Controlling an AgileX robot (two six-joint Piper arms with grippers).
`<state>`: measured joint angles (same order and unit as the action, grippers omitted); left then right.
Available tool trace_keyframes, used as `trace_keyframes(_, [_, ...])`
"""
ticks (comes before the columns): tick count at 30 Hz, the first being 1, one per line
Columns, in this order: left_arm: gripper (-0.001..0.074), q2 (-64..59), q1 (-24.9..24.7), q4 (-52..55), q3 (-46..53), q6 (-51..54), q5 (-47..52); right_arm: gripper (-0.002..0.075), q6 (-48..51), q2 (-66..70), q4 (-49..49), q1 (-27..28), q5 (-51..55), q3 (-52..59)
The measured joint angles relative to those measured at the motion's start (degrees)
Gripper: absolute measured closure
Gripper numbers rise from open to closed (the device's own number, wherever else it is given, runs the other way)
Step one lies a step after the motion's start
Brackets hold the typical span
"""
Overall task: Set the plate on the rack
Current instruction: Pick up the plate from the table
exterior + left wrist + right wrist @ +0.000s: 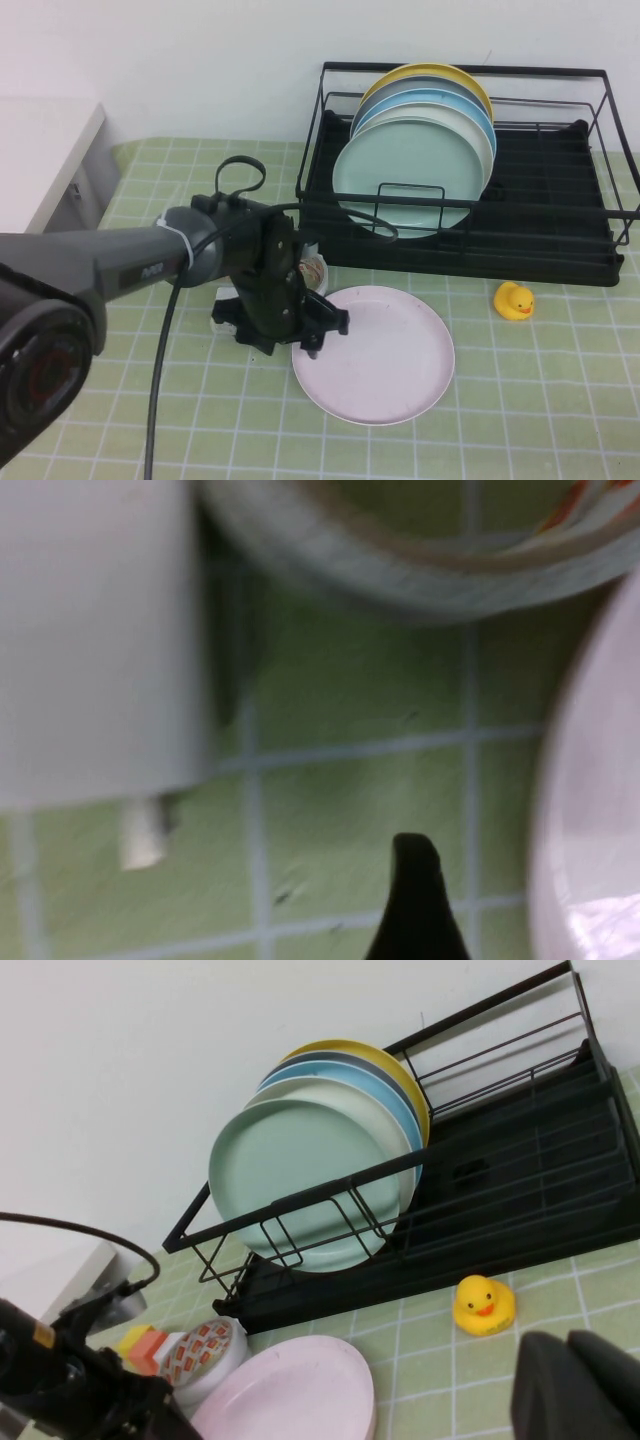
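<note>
Plate [375,355] flat, left pincer [318,335] at rim

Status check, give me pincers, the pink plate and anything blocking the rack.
Left pincer low at pink plate left rim, no grip seen. Right pincer off to the side. Plate flat on table. Rack holds five upright plates; right slots free.

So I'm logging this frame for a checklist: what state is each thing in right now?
Pink plate: flat on the table, not lifted.
Rack: upright, with five plates standing in it on the left.
Mint-green plate: on edge, frontmost in the rack.
Left hand: low at the pink plate's left rim.
Right hand: off to the right, holding nothing visible.
Toy duck: upright on the table.
</note>
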<state>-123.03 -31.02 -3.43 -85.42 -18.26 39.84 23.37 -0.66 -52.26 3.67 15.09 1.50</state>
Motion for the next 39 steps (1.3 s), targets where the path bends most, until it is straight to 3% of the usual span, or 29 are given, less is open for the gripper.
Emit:
trace_keyframes(7, [0.0306, -1.78, 0.0, -3.55, -0.25, 2.66, -2.67, 0.0716, 1.19, 0.0, 0.0, 0.0, 0.0, 0.0])
trace_keyframes(11, [0.0361, -2.7, 0.0, -4.03, -0.25, 4.16, -2.9, 0.0716, 1.83, 0.0, 0.0, 0.0, 0.0, 0.0])
trace_keyframes(14, [0.0447, -2.77, 0.0, -4.12, -0.4, 4.52, -2.9, 0.0716, 2.25, 0.0, 0.0, 0.0, 0.0, 0.0])
trace_keyframes(18, [0.0631, -2.83, 0.0, -3.86, -0.48, 4.55, -2.68, 0.0716, 2.25, 0.0, 0.0, 0.0, -0.23, 0.0])
trace_keyframes(21, [0.0702, -2.92, 0.14, -5.53, -1.84, 4.55, -0.72, 0.0716, 2.25, 0.0, -0.1, 0.0, -0.44, 0.0])
trace_keyframes(31, [0.0731, -3.61, 8.37, -40.53, -2.73, 27.31, 10.41, 0.0717, 2.25, 0.0, -2.98, 0.0, 0.8, 0.0])
trace_keyframes(39, [0.0731, -0.46, 12.77, -52.94, -2.73, 42.69, 17.04, 0.0699, -2.52, 0.0, -6.91, 0.0, 9.57, 0.0])
